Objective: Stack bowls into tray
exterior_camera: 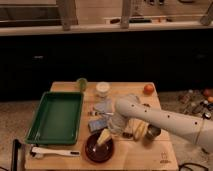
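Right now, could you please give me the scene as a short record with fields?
gripper: low over the bowl, at its upper edge
bowl: on the table, right of the tray, outside it
tray: left part of the table
arm: reaches in from the right
cup: right of the bowl, by the arm
task: bowl not yet in tray

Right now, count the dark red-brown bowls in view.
1: the bowl sits at the table's front edge, right of the tray, gripper above it. The arm may hide others.
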{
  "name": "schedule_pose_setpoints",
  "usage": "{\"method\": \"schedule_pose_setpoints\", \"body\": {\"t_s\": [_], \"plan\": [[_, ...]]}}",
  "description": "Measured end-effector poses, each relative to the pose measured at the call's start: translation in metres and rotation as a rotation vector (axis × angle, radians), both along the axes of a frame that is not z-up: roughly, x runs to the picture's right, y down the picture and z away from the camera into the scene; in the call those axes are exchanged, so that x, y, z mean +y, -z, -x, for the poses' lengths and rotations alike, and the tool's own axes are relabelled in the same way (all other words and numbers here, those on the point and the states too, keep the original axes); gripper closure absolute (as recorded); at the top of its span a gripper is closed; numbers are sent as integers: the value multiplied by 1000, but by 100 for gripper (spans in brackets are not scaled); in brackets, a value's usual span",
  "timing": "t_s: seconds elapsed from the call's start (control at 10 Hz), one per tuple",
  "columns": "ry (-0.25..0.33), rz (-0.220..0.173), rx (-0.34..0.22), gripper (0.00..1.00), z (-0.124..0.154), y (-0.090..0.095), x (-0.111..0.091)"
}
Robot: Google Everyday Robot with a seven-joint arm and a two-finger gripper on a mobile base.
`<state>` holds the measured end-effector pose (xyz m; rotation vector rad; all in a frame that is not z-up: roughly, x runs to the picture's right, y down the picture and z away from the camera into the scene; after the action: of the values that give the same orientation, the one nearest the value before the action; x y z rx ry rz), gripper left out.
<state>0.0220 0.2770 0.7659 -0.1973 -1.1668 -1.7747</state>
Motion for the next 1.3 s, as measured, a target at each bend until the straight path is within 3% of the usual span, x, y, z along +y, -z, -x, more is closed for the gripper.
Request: {"method": "schedule_pose_setpoints", "body": {"t_s": [0.2,0.8,1.0,1.3], "plan": [[-20,15,-26,21,5,-3,4],[-33,24,-44,78,7,-4,5],[-60,42,-41,98,6,-13,11],[-70,41,-24,100,5,-15,8]]}}
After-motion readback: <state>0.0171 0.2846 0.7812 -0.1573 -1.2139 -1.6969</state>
